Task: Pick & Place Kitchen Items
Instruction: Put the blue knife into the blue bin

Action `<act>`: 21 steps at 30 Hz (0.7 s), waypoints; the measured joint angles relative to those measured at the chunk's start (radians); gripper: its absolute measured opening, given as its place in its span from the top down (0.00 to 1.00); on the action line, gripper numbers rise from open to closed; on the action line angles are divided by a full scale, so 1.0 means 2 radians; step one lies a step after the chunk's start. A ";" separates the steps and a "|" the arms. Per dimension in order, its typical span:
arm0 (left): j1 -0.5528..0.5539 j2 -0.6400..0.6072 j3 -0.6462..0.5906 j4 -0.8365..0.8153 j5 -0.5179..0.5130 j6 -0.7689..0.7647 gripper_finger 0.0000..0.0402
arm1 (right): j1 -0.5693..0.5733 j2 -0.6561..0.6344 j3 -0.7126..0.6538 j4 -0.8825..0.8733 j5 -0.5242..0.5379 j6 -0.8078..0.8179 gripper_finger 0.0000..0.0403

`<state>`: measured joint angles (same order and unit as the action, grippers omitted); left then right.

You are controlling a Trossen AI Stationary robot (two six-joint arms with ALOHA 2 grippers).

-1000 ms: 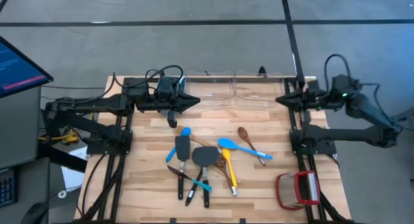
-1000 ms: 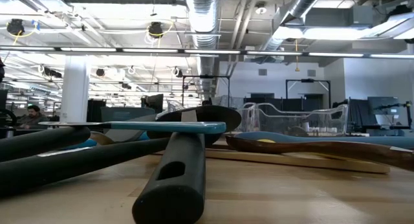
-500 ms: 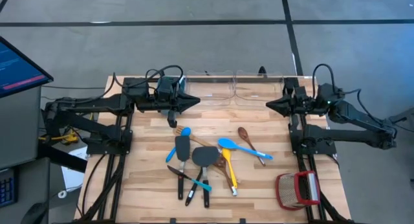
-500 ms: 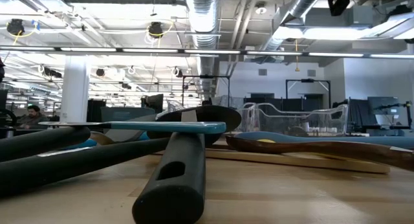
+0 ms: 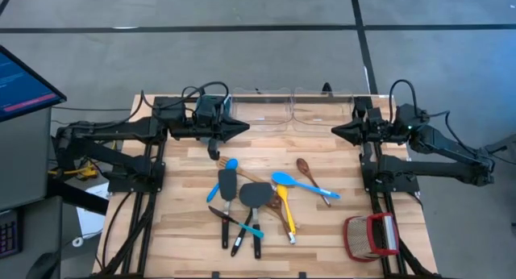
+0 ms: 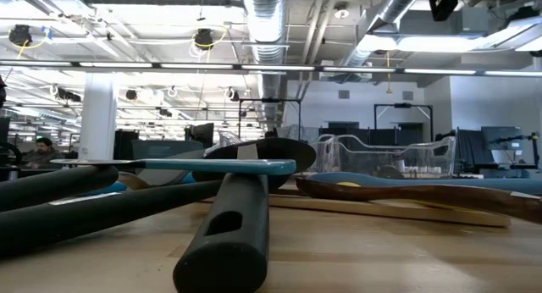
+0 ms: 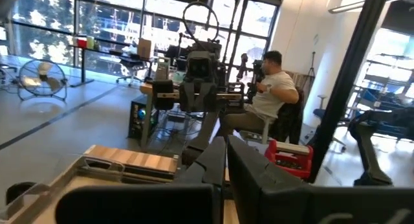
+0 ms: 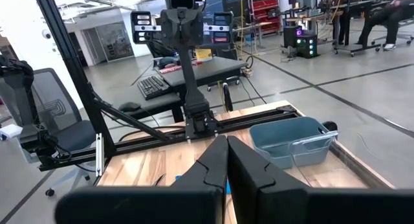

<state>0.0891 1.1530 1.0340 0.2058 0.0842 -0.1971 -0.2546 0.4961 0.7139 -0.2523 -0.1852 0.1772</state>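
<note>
Utensils (image 5: 254, 202): heaped in a loose pile on the wooden table (image 5: 185, 231), lower centre of the overhead frame, handles crossing one another.
Black spatulas (image 5: 226, 185): two dark blades side by side in the middle of the pile, handles running toward the lower edge.
Blue spoon (image 5: 283, 180): right of the black blades, handle slanting down to the right.
Wooden spoon (image 5: 304, 165): just above and right of the blue spoon, touching or crossing its handle.
Yellow spoon (image 5: 287, 217): lower right part of the pile, handle pointing down.
Low view of pile: thick black handle (image 6: 224, 238) pointing at the camera, a teal-handled piece (image 6: 222, 166) lying across its top, a wooden spoon (image 6: 406, 193) stretched out at right.
Clear bin (image 5: 274, 108): at the far edge of the table, upper centre, between the two arms, apart from the pile.
Basket (image 5: 371, 235): red and tan, lower right corner of the table, well apart from the pile.
Left gripper (image 5: 244, 127): fingers pressed together, holding nothing, raised above the table at upper left of centre, pointing right, above the pile's upper end.
Right gripper (image 5: 336, 130): fingers pressed together, holding nothing, raised at upper right, pointing left toward the other arm.
Screen (image 5: 24, 81): left edge of the overhead frame, beside the table.
Person (image 7: 272, 98): seated in the room beyond the table, seen past the left arm's fingers.
</note>
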 joint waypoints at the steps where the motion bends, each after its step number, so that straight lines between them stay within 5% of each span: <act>1: 0.000 0.000 0.000 0.000 0.001 -0.009 0.99 | 0.000 0.000 0.000 0.000 0.000 0.000 0.99; 15: -0.064 0.014 0.009 0.037 -0.019 -0.045 0.99 | 0.000 0.000 0.000 -0.001 0.001 0.059 0.99; 21: -0.103 0.091 0.100 0.039 -0.027 -0.007 0.99 | 0.000 0.000 0.000 0.000 0.001 0.056 0.99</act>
<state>-0.1174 1.3345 1.2347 0.2839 0.0312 -0.2111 -0.2546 0.4961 0.7139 -0.2531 -0.1830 0.2893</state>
